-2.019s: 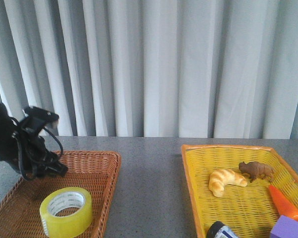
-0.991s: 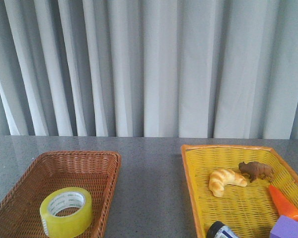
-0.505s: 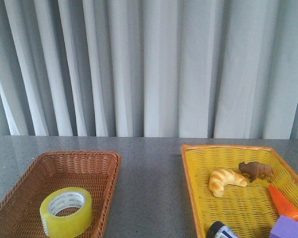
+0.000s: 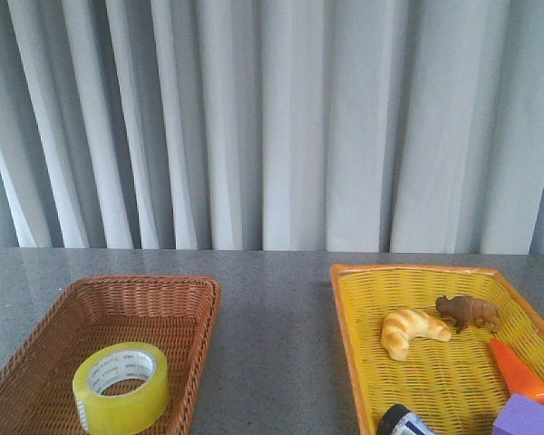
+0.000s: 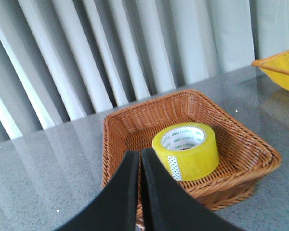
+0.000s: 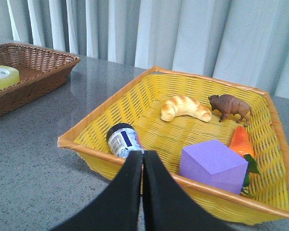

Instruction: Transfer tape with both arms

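The tape [image 4: 121, 387] lies flat in the brown basket [image 4: 177, 294].

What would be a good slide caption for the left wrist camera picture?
Closed left gripper poised short of a brown wicker basket holding a yellow-green tape roll.

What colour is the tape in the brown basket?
Translucent yellow-green tape, white printed core; clearest in the left wrist view.

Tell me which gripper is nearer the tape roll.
Left. The left gripper, shut, sits just outside the brown basket holding the tape; the right gripper is over by the yellow basket.
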`<state>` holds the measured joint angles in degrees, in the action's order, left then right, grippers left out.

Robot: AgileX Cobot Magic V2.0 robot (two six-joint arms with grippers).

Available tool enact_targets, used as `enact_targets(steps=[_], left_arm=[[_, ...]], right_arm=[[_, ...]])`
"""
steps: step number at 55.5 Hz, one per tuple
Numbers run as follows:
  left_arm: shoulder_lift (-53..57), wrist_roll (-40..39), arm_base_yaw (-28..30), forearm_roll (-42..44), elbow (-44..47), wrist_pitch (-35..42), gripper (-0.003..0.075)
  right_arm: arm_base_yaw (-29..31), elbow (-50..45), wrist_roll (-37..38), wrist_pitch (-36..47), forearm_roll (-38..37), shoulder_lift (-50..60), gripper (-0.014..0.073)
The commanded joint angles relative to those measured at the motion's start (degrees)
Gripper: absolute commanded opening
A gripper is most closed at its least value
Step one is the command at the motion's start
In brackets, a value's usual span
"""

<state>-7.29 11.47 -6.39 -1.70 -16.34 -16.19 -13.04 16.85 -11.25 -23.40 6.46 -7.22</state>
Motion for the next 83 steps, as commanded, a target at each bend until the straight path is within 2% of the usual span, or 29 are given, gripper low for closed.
enact_targets(steps=[1,7,24,41,49,83], left_arm=[[4.0,-0.4,1.1,-0.1,4.6,11.4,-0.0006],[9.3,-0.8,2.5,-0.2,9.5,13.4,-0.0006],[8.9,-4.6,7.4,-0.2,13.7,13.5,-0.0006],[8.8,-5.0,7.5,-0.3,13.9,12.1,-0.0006],[8.8,-5.3,7.5,-2.9,17.1,16.2,-0.0006],[8.8,-5.3,7.5,-4.6,17.2,16.8,-0.0006]], right_arm=[[0.3,1.3,0.1,4.3,-0.2,-0.7,-0.0004],[0.3,1.3,0.1,4.3,-0.2,-0.7,-0.0004],[0.3,1.3,0.1,4.3,-0.2,-0.7,-0.0004],[0.3,1.3,0.1,4.3,-0.2,-0.7,-0.0004],[0.3,1.3,0.1,4.3,-0.2,-0.7,-0.0004],[0.3,1.3,0.1,4.3,-0.2,-0.7,-0.0004]])
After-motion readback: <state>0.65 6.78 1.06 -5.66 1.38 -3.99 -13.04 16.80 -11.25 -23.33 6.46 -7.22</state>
